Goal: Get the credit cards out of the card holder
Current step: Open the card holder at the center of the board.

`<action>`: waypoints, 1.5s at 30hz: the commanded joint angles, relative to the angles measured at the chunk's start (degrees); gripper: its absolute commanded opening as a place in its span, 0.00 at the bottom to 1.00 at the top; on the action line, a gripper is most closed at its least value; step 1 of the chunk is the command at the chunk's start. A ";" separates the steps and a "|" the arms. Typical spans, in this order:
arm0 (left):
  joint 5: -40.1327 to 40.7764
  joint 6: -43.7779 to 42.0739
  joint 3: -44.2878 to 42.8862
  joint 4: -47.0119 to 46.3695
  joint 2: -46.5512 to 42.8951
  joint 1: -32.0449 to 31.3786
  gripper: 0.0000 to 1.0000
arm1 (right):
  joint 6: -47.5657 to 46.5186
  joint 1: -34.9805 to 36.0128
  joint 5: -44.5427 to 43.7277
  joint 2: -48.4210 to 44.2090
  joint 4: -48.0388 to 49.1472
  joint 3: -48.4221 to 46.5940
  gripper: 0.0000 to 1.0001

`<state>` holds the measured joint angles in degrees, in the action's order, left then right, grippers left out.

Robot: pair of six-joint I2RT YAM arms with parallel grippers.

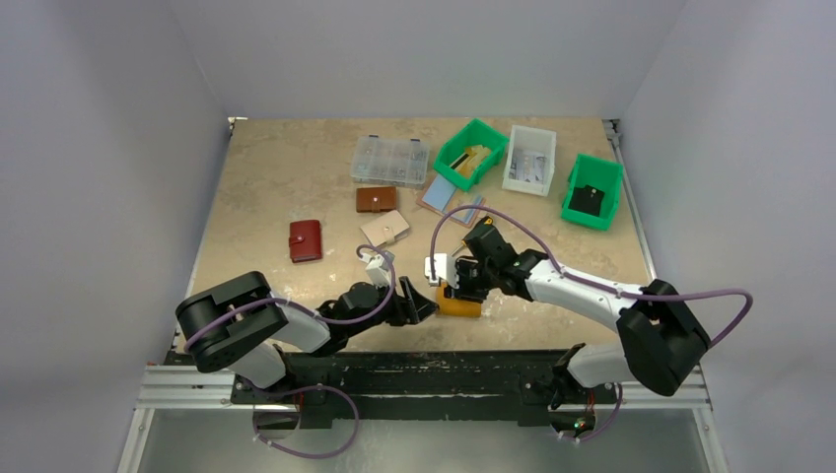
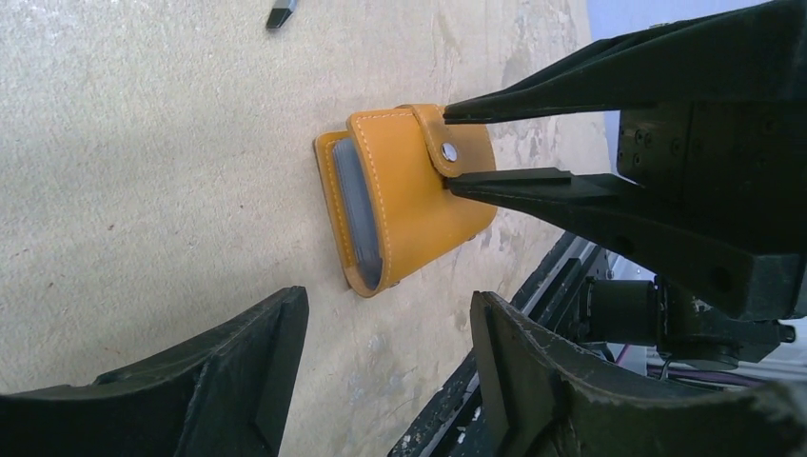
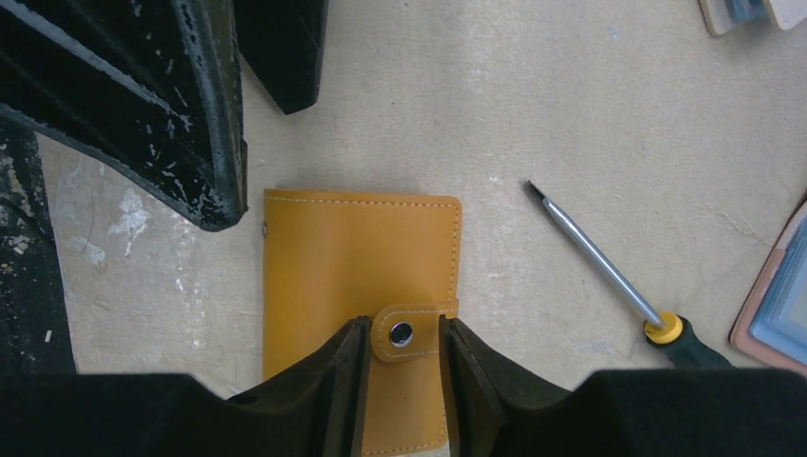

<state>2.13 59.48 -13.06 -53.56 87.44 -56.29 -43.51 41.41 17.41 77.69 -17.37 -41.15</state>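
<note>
The mustard card holder (image 1: 459, 304) lies folded shut on the table near the front edge, its snap tab (image 3: 402, 332) fastened. Pale blue-grey credit cards (image 2: 357, 205) show edge-on inside its open side. My right gripper (image 3: 402, 328) comes down over it, its fingers still closing around the tab. In the left wrist view the same right gripper (image 2: 447, 148) reaches for the tab from the right. My left gripper (image 2: 390, 324) is open and holds nothing. It sits low just left of the holder, a short gap from it. In the top view the left gripper (image 1: 419, 304) faces the right gripper (image 1: 461, 286).
A screwdriver (image 3: 609, 271) lies just beyond the holder. Farther back are a red wallet (image 1: 306, 240), a brown wallet (image 1: 376, 199), a beige wallet (image 1: 385, 229), a clear organiser box (image 1: 390, 161), blue-topped flat pieces (image 1: 441, 194), two green bins (image 1: 471, 153) (image 1: 592, 190) and a white bin (image 1: 529, 159).
</note>
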 commanded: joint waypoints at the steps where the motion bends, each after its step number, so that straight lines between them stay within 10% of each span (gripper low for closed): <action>1: -0.20 0.81 -0.01 -4.52 0.54 0.13 0.67 | 0.71 0.43 -1.89 0.43 1.86 0.10 0.36; 7: -0.59 0.30 -0.70 -4.71 1.25 0.12 0.68 | 0.90 0.51 -2.07 0.69 0.60 -0.97 0.00; 36: -10.59 -3.39 -9.35 -7.83 16.25 5.38 0.50 | 1.48 -1.33 2.48 -3.84 -1.86 -2.71 0.00; 41: -7.78 -4.58 -10.67 -0.87 15.28 5.40 0.41 | 0.25 -1.34 0.66 -4.20 -1.64 -1.57 0.43; 45: -7.54 -5.37 -11.93 1.92 15.50 5.38 0.24 | -0.73 -1.35 0.32 -3.73 -2.23 -1.35 0.55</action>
<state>-6.94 56.88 -23.38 -57.28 102.54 -51.09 -43.03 40.36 18.90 74.48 -19.75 -41.87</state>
